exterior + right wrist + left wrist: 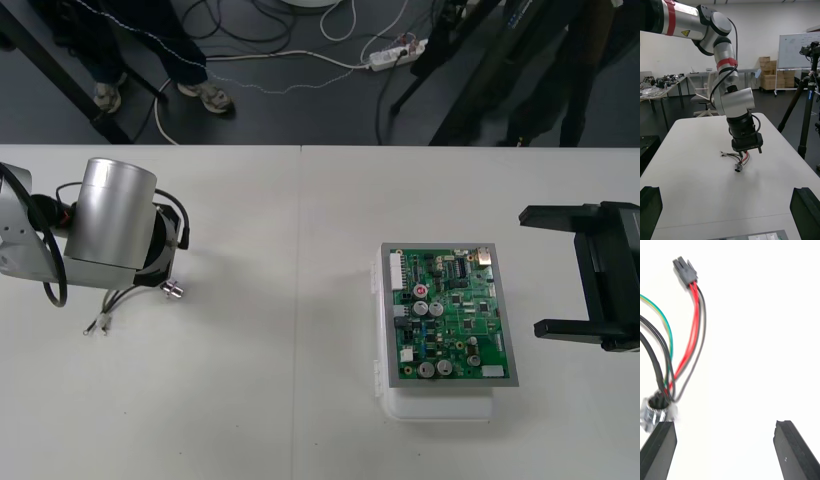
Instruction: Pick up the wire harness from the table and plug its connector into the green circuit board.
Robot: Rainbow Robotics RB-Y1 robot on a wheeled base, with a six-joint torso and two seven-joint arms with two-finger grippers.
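My bench is a plain light table with a thin seam down its middle. Beyond its far edge I see dark floor, where loose cables and a white power strip lie beside black stand legs.

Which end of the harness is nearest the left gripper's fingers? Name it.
The round metal socket: it lies beside one finger of the open left gripper, while the black plug lies farther, at the other end of the wires.

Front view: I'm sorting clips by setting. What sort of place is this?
Probably a robotics lab bench: a plain table with a green circuit board, a wire harness under the open left gripper, and a power strip on the dark floor beyond.
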